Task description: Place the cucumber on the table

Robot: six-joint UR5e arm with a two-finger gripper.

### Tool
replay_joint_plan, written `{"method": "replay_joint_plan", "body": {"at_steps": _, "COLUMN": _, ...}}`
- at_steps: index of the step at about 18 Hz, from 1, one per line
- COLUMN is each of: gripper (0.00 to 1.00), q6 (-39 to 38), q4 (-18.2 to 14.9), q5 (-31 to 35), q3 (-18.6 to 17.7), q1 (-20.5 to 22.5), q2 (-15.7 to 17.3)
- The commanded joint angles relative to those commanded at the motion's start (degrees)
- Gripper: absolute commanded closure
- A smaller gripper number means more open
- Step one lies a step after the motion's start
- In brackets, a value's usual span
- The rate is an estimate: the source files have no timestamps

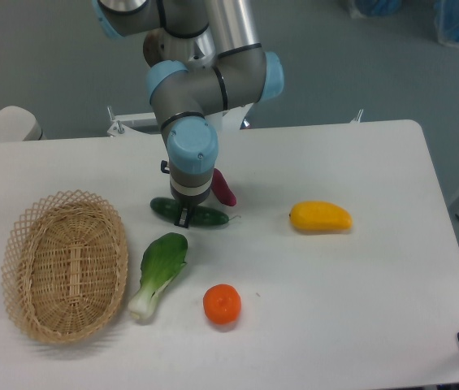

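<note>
The slim dark green glossy cucumber (pixel 203 215) lies on the white bench (pixel 359 284) at centre frame, long axis left to right, directly under the pincer (pixel 184 218), which straddles its middle from above. The pincer is open and does not grip it. The oval wicker basket (pixel 18 268) at lower left holds nothing.

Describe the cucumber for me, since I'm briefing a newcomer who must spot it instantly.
Start at the oval wicker basket on the left of the white table. To its upper right, under the robot's gripper, lies the slim dark green glossy cucumber. It is darker and thinner than the pale-stemmed bok choy below it.
</note>
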Motion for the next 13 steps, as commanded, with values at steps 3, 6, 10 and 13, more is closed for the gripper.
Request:
{"method": "replay_joint_plan", "body": {"at_steps": 3, "gripper": 0.0, "q6": 0.0, "q4": -0.09, "q5": 0.17, "q3": 1.23, "q1": 0.09, "q2": -0.26}}
{"method": "replay_joint_plan", "body": {"at_steps": 6, "gripper": 0.0, "q6": 0.09, "q4": -0.44, "q5": 0.35, "q3": 3.6, "q1": 0.44, "q2": -1.05}}
{"method": "replay_joint_plan", "body": {"at_steps": 10, "gripper": 0.0, "q6": 0.09, "q4": -0.44, "q5": 0.53, "q3": 6.59, "q1": 1.93, "q2": -2.28}}
{"method": "replay_joint_plan", "body": {"at_steps": 13, "gripper": 0.0, "q6": 0.09, "q4": -0.44, "q5": 0.44, "q3": 8.78, "q1": 4.04, "q2": -3.51}}
